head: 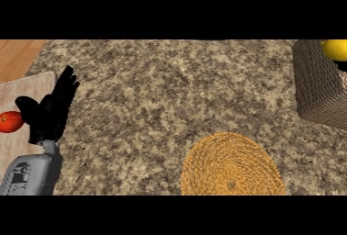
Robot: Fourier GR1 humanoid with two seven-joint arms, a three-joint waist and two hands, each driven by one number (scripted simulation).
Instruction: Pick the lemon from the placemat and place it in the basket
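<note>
Fingers (66, 85) of your left hand (49, 117) stand straight and close together, pointing away from you, with the thumb held out to the side; they hold nothing. In the head view this hand rests at the left edge on its grey forearm (30, 174), over the right border of a pale wooden board (24, 89). A red-orange round fruit (8, 121) lies on that board just beside the thumb, and you cannot tell whether the two touch.

The lemon (335, 49) is well away from that hand, at the far right edge and partly cut off by it. It shows at the top of the woven basket (315, 92), and you cannot tell whether it rests inside or sits above the rim. The round straw-coloured placemat (230, 167) lies on the speckled stone worktop (169, 92) near you, between the hand and the basket, with nothing on it.
</note>
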